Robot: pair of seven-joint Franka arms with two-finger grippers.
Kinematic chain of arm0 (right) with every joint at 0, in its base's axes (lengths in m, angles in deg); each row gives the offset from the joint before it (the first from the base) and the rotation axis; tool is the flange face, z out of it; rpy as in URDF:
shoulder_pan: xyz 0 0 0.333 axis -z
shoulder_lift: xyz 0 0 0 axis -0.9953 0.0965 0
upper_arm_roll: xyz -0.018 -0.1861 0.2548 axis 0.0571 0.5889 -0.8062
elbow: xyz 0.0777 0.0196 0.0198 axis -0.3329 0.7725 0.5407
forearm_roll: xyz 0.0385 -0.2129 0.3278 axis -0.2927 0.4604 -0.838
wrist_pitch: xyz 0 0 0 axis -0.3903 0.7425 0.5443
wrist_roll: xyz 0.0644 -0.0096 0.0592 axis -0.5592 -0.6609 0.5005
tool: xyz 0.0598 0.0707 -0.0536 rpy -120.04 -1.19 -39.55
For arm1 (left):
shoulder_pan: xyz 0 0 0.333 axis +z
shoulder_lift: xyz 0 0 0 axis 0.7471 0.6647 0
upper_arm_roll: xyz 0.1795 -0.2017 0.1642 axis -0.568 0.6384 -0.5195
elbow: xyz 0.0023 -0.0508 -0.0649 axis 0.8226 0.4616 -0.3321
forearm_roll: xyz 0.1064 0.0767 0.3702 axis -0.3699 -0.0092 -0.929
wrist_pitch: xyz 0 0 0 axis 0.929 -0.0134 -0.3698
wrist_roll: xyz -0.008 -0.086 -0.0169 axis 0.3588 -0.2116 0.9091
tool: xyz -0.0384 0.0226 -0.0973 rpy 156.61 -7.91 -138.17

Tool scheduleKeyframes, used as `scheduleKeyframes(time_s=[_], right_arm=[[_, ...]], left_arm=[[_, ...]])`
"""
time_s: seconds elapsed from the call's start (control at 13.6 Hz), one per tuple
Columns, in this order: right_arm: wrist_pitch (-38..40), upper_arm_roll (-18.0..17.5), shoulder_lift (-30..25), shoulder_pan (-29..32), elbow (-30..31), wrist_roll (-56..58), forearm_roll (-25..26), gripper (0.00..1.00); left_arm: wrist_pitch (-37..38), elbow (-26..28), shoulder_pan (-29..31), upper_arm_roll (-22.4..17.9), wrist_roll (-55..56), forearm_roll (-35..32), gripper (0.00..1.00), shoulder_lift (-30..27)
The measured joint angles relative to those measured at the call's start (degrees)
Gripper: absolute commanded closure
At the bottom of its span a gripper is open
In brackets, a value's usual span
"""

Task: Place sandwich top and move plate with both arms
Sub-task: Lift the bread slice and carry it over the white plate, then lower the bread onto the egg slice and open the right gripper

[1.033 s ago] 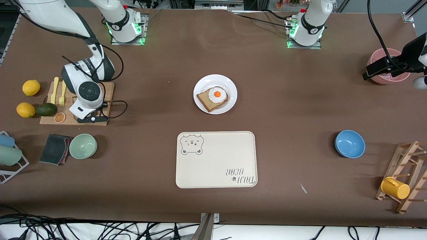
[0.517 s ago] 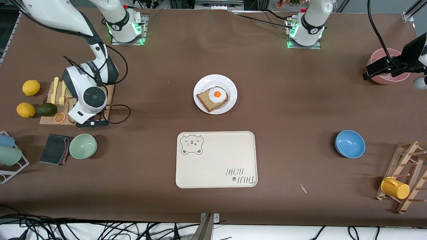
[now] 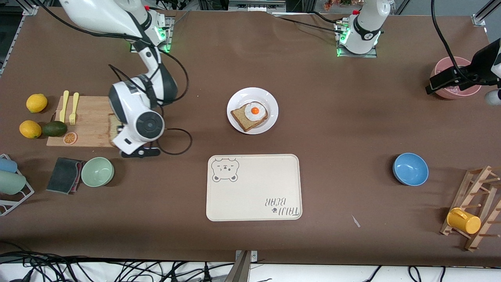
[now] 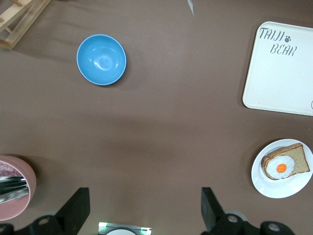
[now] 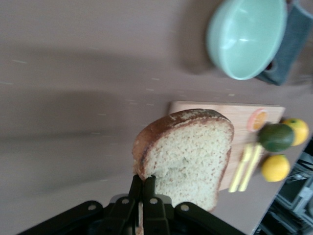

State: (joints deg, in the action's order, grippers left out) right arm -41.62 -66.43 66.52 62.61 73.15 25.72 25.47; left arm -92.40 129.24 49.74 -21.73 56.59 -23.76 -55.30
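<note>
Right gripper (image 5: 143, 188) pinches sandwich top (image 5: 188, 154) by its flat end, rounded crust outward

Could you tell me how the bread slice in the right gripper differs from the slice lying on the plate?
The sandwich top is pale and bare; the toast is darker and carries a fried egg. The sandwich top hangs in the air, pinched in the right gripper over the cutting board's edge; the toast lies flat on the plate. Both are single crusted slices with one rounded end.
</note>
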Motion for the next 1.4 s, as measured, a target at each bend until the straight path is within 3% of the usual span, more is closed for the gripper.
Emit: scheduleKeyframes(time_s=[0.3,0.74,1.03,1.4], right_arm=[[0.48,-0.11,5.18,-5.65,-8.06,-6.42,-9.99,1.00],[1.35,-0.15,7.83,-14.11,-14.99,-24.75,-24.47,1.00],[0.56,-0.31,8.68,-21.03,-17.02,-37.69,-27.70,1.00],[-7.34,-0.30,12.35,-26.72,-19.22,-48.17,-29.39,1.00]], left_arm=[[0.00,0.00,0.00,0.01,0.00,0.00,0.00,0.00],[0.00,0.00,0.00,0.06,0.00,0.00,0.00,0.00],[0.00,0.00,0.00,0.01,0.00,0.00,0.00,0.00],[0.00,0.00,0.01,-0.02,0.00,0.00,0.00,0.00]])
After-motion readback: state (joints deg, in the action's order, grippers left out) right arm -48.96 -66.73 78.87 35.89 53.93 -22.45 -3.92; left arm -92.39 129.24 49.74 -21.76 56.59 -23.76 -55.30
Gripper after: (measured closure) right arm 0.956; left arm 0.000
